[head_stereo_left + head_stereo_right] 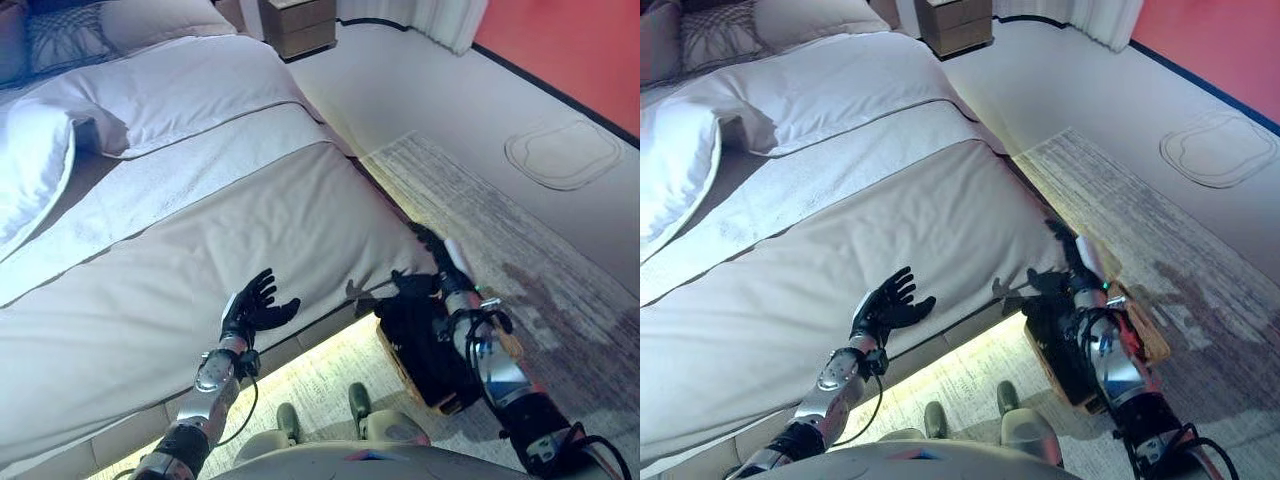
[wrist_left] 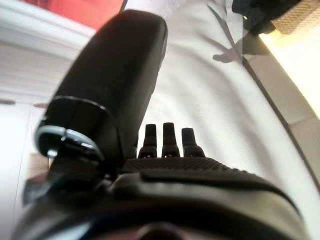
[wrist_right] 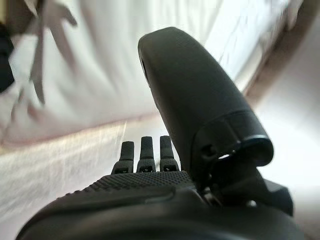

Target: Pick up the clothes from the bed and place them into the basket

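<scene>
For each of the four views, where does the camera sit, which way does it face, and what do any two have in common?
Left eye view: on the head, looking down at the bed, rug and basket; both arms show, left hand open above the bed.
Right eye view: same head, slightly offset; same scene, right hand above the basket holding dark clothes.
Left wrist view: on the left wrist, along its straight fingers toward the bed cover.
Right wrist view: on the right wrist, along its fingers toward the bed's side.
Both wrist views share the bed cover.
</scene>
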